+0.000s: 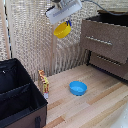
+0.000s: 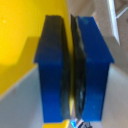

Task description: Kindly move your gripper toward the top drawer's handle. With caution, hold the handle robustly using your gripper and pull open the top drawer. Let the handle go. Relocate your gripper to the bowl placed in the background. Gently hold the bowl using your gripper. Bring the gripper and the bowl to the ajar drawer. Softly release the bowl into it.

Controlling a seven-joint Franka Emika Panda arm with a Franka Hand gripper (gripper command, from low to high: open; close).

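Observation:
The yellow bowl [image 1: 62, 31] hangs tilted in the air, high above the wooden floor, held by its rim. My gripper [image 1: 66, 22] is shut on that rim, its white hand [image 1: 64, 11] near the upper edge of the exterior view. In the wrist view the blue-tipped fingers [image 2: 95, 70] press together on a thin yellow edge, and the bowl [image 2: 20, 35] fills the side of the picture. The top drawer [image 1: 106, 33] stands pulled out at the exterior view's right, its silver handle [image 1: 98, 40] across the brown front. The bowl is left of the drawer and slightly higher.
A blue bowl [image 1: 78, 88] sits on the wooden floor below. A black open case [image 1: 17, 95] fills the exterior view's lower left, with an orange packet [image 1: 44, 82] standing beside it. A lower drawer [image 1: 111, 64] is under the top one. A woven screen [image 1: 35, 40] backs the scene.

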